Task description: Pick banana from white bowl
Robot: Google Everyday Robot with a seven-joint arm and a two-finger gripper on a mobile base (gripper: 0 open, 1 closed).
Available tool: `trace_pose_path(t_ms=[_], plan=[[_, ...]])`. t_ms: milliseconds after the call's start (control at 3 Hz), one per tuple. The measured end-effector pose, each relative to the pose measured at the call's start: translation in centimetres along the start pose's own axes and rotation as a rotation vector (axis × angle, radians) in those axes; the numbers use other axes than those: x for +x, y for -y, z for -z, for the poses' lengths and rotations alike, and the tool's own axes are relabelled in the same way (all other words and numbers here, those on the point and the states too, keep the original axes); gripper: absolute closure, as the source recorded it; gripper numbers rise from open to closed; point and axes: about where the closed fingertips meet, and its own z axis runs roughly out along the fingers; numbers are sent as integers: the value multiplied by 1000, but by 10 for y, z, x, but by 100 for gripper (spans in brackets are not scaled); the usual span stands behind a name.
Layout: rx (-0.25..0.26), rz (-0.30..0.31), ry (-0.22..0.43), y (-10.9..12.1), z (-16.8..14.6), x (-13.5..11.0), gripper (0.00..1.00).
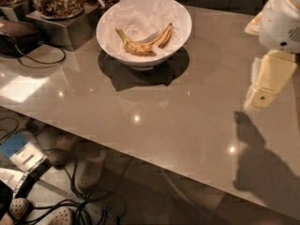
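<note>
The approach is the step in hand, I judge. The end effector (263,82) hangs over the desk (154,125), fully open. Well apart, to its upper left, one banana (140,46) lies in one white bowl (182,34), beside two glass jars (58,1). The next move calls for crossing over and descending onto the banana.
</note>
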Motion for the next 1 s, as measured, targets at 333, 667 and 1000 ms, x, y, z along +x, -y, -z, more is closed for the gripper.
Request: trace_pose_path(t_ms=[333,667,1000], plan=[[-7,-1,-23,21,0,-25,0],[-11,36,-54,53,-10,-69,0],[15,67,-26,60,-10,-91,0]])
